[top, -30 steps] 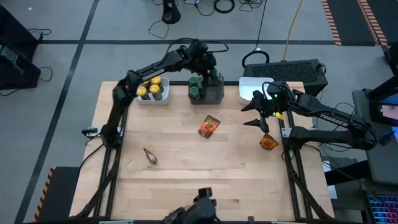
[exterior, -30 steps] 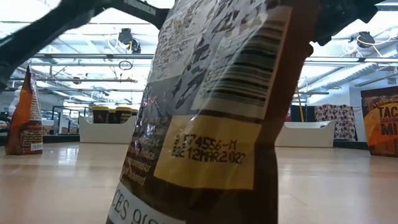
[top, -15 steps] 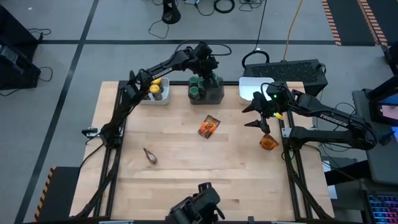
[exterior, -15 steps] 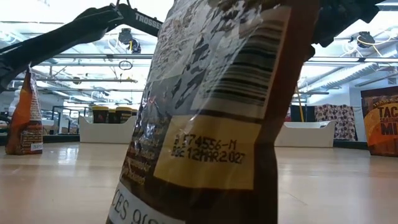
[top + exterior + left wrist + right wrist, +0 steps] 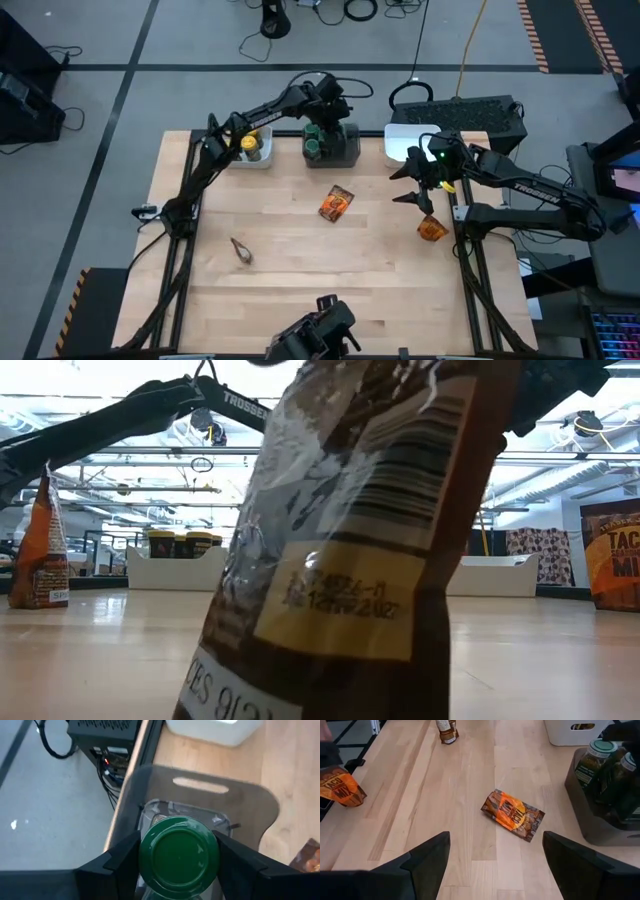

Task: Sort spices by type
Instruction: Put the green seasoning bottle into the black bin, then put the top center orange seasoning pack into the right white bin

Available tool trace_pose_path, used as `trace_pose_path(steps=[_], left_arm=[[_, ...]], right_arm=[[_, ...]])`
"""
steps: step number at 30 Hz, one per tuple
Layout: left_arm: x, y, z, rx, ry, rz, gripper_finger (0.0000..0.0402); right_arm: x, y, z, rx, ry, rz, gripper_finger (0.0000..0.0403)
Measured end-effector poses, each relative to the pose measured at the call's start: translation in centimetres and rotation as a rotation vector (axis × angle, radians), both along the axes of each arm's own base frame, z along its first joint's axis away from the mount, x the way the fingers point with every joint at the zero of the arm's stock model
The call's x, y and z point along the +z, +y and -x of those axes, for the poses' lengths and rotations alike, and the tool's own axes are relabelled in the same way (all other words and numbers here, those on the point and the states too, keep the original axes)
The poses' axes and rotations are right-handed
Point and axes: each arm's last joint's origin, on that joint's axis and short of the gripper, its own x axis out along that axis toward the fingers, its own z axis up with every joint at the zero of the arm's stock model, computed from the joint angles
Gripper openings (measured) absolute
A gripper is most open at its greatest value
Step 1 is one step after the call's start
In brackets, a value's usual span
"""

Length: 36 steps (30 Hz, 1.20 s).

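- The wooden table [image 5: 300, 280] carried all three bins along its far edge, with the dark grey bin [image 5: 345, 150] in the middle; that bin serves as the landmark here.
- The left arm [image 5: 250, 118] reached across to the dark grey bin. Compared with a second earlier its gripper had come down and turned a little, the arm still covering part of the white bin [image 5: 245, 158] to the left of the grey one.
- The right arm [image 5: 530, 190] waited to the right of the dark grey bin and had not moved between frames.
- The left gripper [image 5: 178, 857] hung directly above the dark grey bin, its fingers closed against the sides of a green-lidded jar [image 5: 178, 856].
- The right gripper [image 5: 495, 850] was spread wide and held nothing, hovering over bare table to the right of the grey bin.
- Another white bin [image 5: 408, 142] stood just right of the dark grey bin.
- More green-lidded jars [image 5: 314, 147] stood inside the dark grey bin; yellow-lidded jars [image 5: 250, 148] sat in the left white bin.
- One orange packet [image 5: 337, 203] lay flat in front of the dark grey bin.
- A second packet [image 5: 432, 228] sat to the right, near the table's edge.
- A brown packet [image 5: 241, 250] stood further forward and to the left. In the low view it had tilted slightly since the earlier frame.
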Motion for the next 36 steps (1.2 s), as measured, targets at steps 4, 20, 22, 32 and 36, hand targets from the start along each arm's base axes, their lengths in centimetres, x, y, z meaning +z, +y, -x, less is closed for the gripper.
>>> trace_pose_path(steps=[4, 20, 22, 32, 36], left_arm=[[-0.6, 0.1, -0.1, 0.001, 0.009, 0.004, 0.0212], [0.0, -0.2, -0.1, -0.007, 0.003, -0.007, 0.0303], [0.9, -0.4, 0.0, -0.009, -0.011, -0.017, 0.0304], [10.0, -5.0, 1.6, -0.08, -0.169, -0.095, 0.0306], [13.0, -8.5, 2.9, -0.19, -0.184, -0.012, 0.0306]], right_arm=[[0.0, 0.0, 0.0, 0.0, 0.001, 0.0, 0.0302], [0.0, 0.0, 0.0, 0.001, 0.001, 0.0, 0.0302], [0.0, 0.0, 0.0, 0.001, 0.001, 0.0, 0.0302], [0.0, 0.0, 0.0, 0.003, 0.002, 0.002, 0.0302], [0.0, 0.0, 0.0, 0.014, -0.003, -0.007, 0.0302]])
